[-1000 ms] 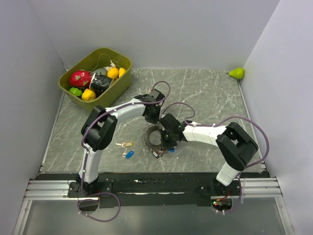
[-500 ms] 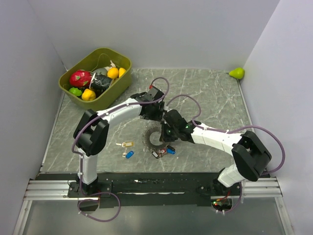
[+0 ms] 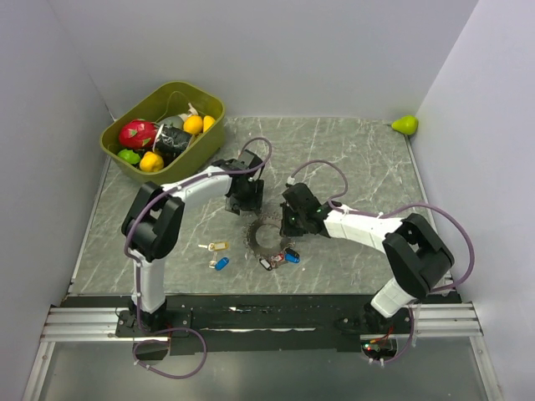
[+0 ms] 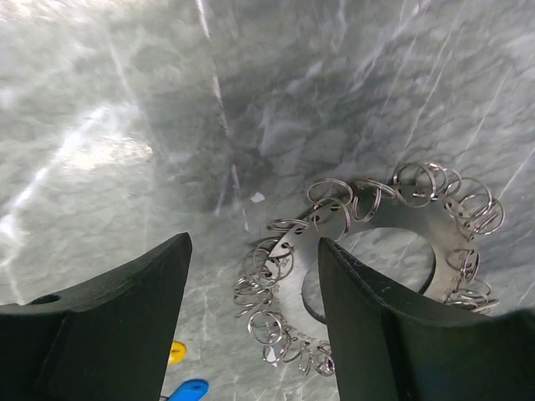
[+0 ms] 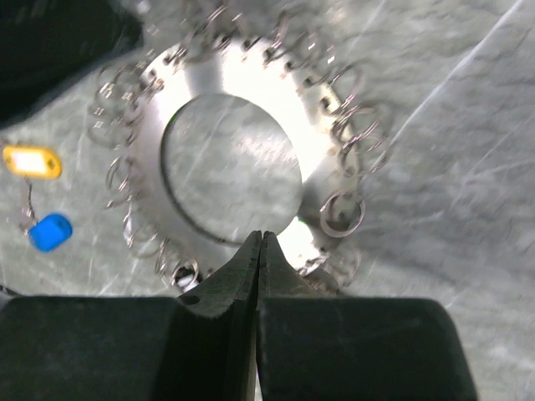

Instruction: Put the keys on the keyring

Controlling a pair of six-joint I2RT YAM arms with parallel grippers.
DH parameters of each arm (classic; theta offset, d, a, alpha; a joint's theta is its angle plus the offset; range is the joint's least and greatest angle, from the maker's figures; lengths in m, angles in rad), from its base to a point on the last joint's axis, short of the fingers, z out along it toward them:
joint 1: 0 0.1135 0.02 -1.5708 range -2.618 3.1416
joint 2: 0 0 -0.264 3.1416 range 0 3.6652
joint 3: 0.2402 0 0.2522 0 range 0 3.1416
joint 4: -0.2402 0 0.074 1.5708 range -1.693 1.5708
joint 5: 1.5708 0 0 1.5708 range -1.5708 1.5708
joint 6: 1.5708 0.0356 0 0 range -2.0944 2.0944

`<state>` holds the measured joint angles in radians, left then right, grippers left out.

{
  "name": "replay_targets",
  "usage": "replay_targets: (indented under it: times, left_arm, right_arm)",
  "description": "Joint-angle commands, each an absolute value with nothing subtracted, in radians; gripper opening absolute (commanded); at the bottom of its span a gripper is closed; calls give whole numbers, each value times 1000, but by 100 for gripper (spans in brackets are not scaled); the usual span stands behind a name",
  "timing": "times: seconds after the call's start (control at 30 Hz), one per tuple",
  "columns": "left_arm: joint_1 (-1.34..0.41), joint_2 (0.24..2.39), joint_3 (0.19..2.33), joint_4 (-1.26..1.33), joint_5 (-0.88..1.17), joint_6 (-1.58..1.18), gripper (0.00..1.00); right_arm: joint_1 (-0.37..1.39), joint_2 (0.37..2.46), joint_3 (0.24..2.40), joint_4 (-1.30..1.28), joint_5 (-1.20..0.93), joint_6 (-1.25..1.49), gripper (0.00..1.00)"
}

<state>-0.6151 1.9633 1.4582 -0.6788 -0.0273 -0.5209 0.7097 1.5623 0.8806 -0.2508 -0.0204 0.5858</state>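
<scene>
- Flat silvery disc keyring (image 3: 266, 236), fringed with wire loops: laid flat between the grippers, hole upward, no long axis.
- Left gripper (image 3: 243, 203): fingers spread wide, nothing held.
- Right gripper (image 3: 288, 227): fingers pressed together at the disc's rim.
- Small keys (image 3: 216, 246) with yellow and blue plastic tags: laid leftward, the yellow one lengthwise left-right.

**Keyring (image 3: 266, 236) flat on the table (image 3: 359, 159), keys (image 3: 221, 264) loose around it**

The keyring is a flat silvery disc with a wide round hole. Its rim is hung all round with small wire split rings. It lies flat on the marbled surface, near the middle. A yellow-tagged key (image 3: 217, 246) and a blue-tagged key (image 3: 221, 264) lie close together, apart from the disc on its left. A second blue-tagged key (image 3: 291, 256) and a dark reddish key (image 3: 267, 262) lie just beside its near edge.
</scene>
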Motion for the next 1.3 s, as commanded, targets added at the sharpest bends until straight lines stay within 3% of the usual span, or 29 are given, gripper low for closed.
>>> replay_targets:
  times: [0.0, 0.73, 1.0, 1.27]
  left_arm:
    - [-623, 1996, 1454, -664, 58, -535, 67]
    - [-663, 2111, 1491, -431, 426, -554, 63]
    - [-664, 2028, 1459, -381, 325, -546, 65]
    - [-661, 1804, 1299, -203, 272, -523, 68]
  right_arm:
    - [670, 1594, 874, -153, -58, 594, 0]
    - [606, 1525, 818, -158, -55, 575, 0]
    - [606, 1454, 792, -150, -48, 534, 0]
    - [615, 1387, 739, -63, -132, 473, 0]
